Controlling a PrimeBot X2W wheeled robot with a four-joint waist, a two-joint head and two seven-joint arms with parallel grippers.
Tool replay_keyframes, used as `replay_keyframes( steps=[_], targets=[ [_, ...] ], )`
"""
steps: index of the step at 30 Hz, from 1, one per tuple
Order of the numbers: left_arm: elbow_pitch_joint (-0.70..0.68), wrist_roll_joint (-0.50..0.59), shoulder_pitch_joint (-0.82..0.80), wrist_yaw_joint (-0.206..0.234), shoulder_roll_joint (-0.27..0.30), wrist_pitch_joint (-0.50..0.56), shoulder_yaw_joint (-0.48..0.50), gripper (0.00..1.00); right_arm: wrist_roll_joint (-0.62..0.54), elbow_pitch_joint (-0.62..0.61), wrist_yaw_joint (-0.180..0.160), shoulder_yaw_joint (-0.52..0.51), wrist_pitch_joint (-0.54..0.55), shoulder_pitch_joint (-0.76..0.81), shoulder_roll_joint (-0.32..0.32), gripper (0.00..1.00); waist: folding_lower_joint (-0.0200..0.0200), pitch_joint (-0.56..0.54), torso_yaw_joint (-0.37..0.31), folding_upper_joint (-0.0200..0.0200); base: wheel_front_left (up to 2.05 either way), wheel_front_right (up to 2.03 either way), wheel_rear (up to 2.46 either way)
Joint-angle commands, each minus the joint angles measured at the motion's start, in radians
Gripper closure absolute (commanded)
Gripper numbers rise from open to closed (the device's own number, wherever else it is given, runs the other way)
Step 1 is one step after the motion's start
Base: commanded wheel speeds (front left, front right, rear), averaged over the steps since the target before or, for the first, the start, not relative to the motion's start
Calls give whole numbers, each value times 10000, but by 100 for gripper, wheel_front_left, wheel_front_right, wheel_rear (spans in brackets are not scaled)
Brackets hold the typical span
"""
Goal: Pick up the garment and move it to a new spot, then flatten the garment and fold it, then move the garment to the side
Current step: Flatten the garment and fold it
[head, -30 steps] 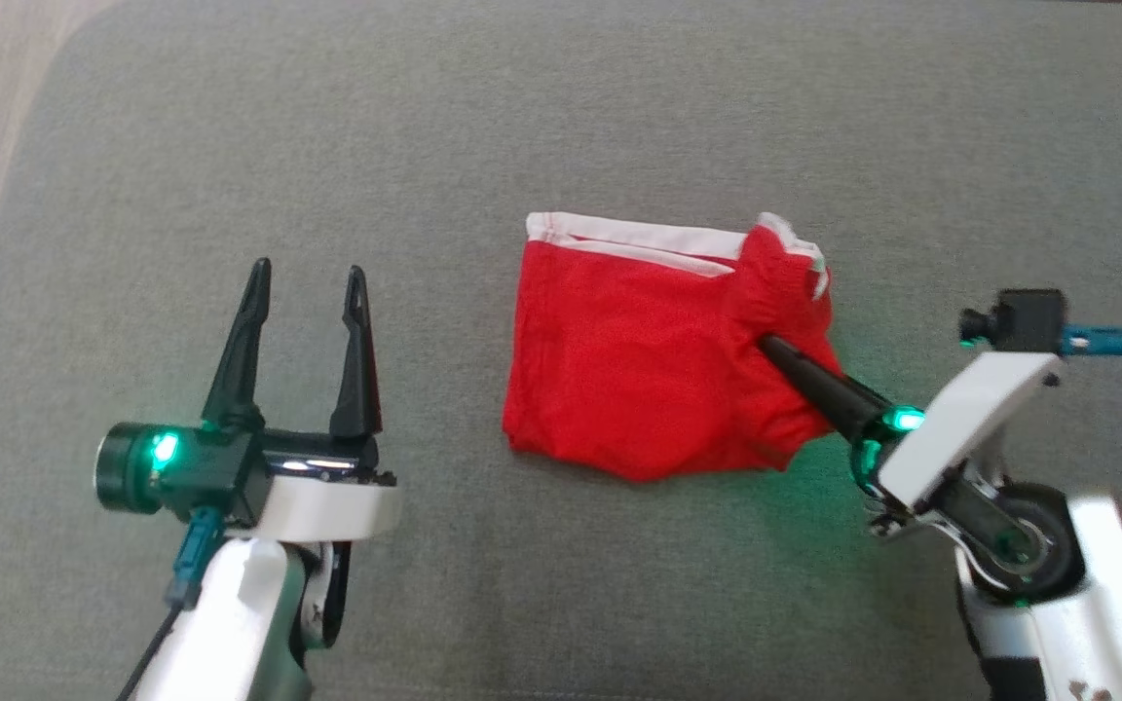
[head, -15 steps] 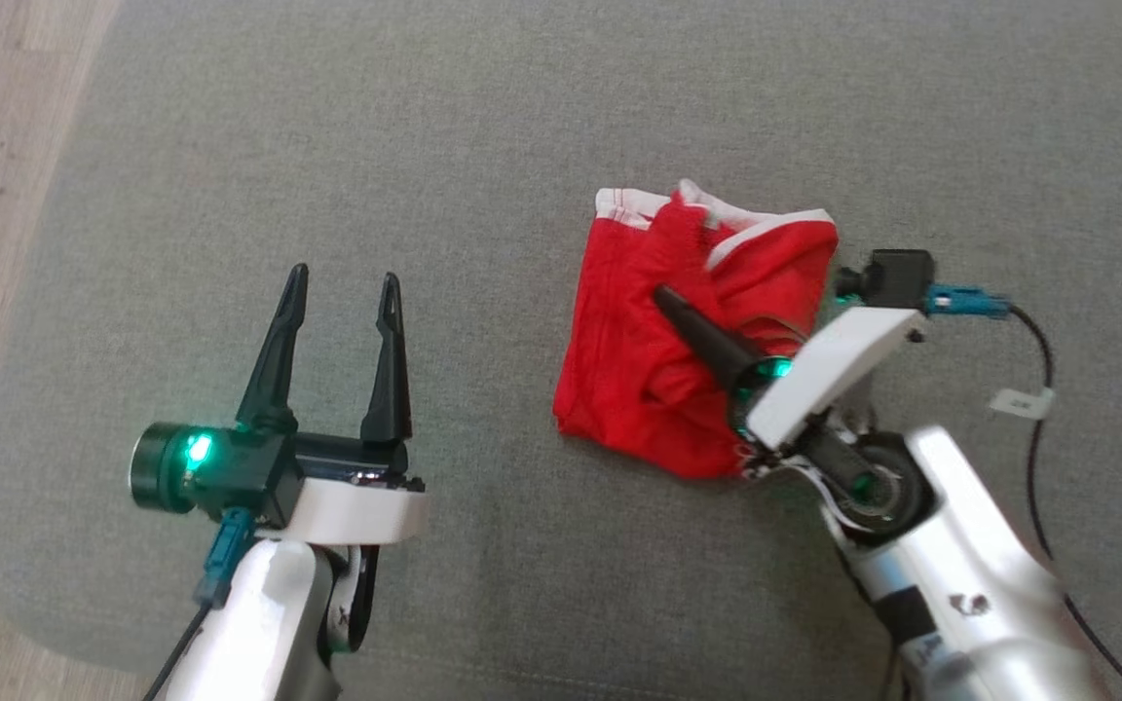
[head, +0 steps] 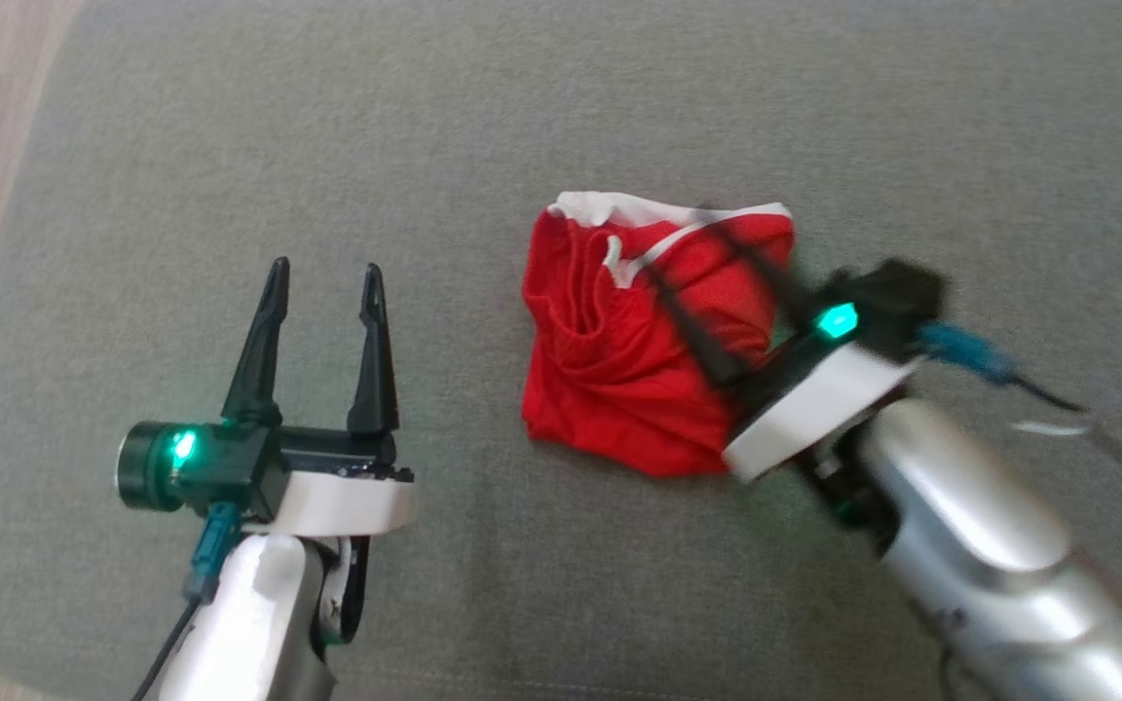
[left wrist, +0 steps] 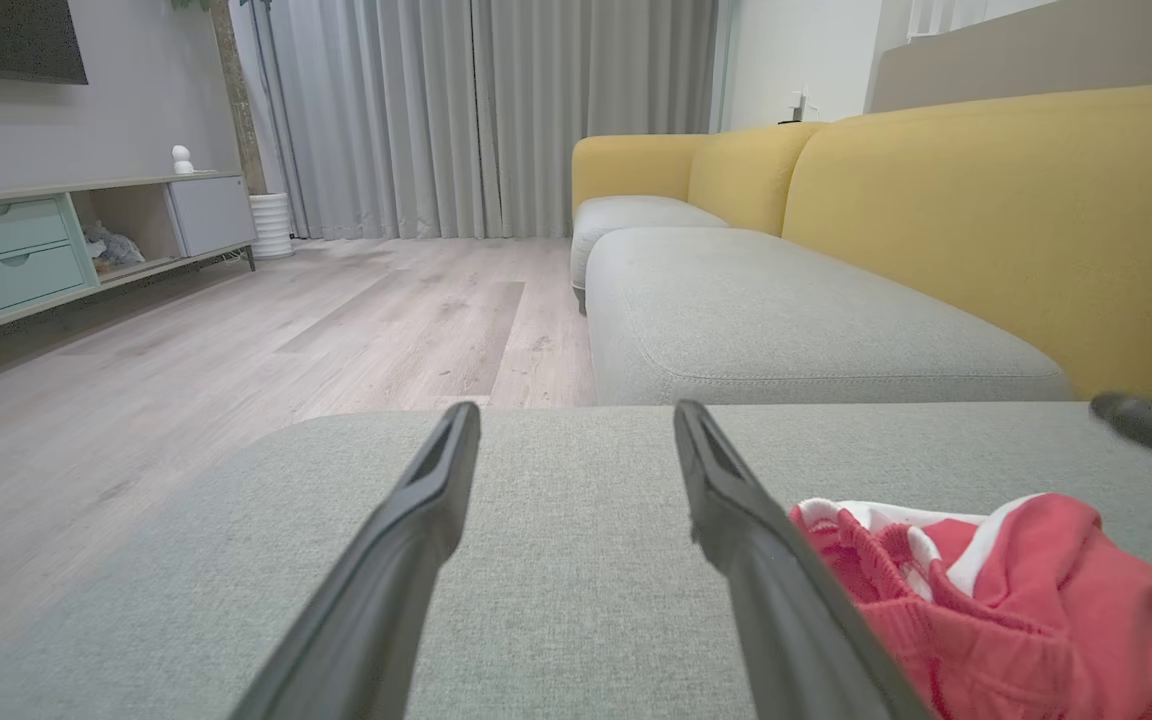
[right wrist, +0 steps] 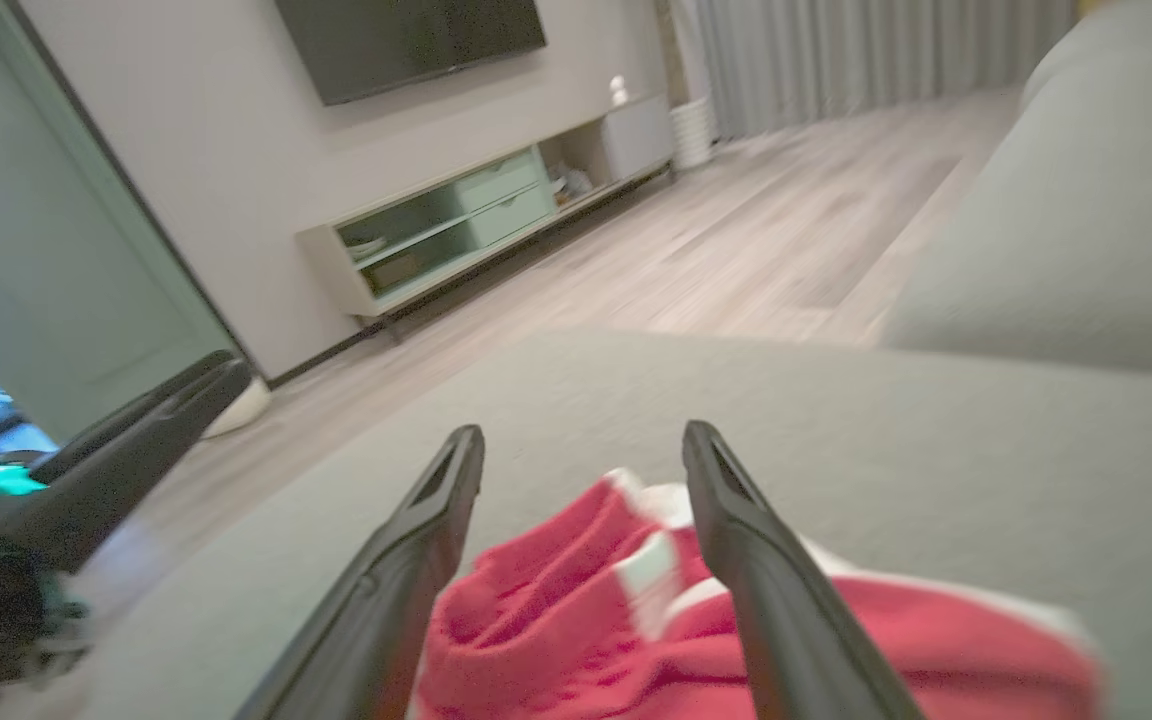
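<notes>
A living room with a pale wood floor (left wrist: 236, 330), grey curtains (left wrist: 486, 110), a mint-drawered TV cabinet (left wrist: 16, 260) and a wall television (right wrist: 406, 35). A yellow sofa (left wrist: 986, 220) runs behind grey seat cushions. On the nearest grey cushion (head: 561, 117) the red shorts (head: 610, 360), trimmed in white, lie folded into a wrinkled packet right of centre. The right pincer (right wrist: 584, 432) is released, its fingers spread over the folded cloth, blurred from above. The left pincer (head: 324, 268) hangs off to the left, well apart from the shorts, spread wide and holding nothing.
</notes>
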Motion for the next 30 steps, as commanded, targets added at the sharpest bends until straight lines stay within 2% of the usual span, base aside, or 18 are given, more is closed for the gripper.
replay_keyframes(
  steps=[1, 6, 7, 12, 16, 23, 30],
  targets=[
    [-245, 69, -119, 3, 100, -80, 459, 0, -561, -294, -7, -451, -317, 10, -35, 0, 0, -97, -162, 0, 0, 0, 0],
    [-163, 94, 0, 13, 194, -80, 656, 0, -2103, -941, -7, -2777, -594, 920, -128, 0, 0, -224, -490, 0, 0, 0, 0],
    [-163, 94, 0, 13, 194, -80, 656, 0, -2103, -941, -7, -2777, -594, 920, -128, 0, 0, -224, -490, 0, 0, 0, 0],
    [-65, 92, 138, 70, 347, -80, 883, 0, -2828, -1961, -7, -4844, -482, 2240, 67, 0, 0, -372, -796, 0, 0, 0, 0],
    [-22, 96, 252, 116, 489, -80, 1009, 0, -3240, -2811, -7, -5936, -13, 3262, 407, 0, 0, -463, -983, 0, 0, 0, 0],
    [49, 83, 392, 175, 625, -24, 1014, 0, -3371, -3813, -7, -6588, 628, 4409, 1082, 0, 0, -487, -1176, 0, 0, 0, 0],
    [64, 60, 391, 211, 670, 55, 948, 0, -3401, -4108, -7, -6619, 859, 4557, 1293, 0, 0, -448, -1255, 0, 0, 0, 0]
  ],
)
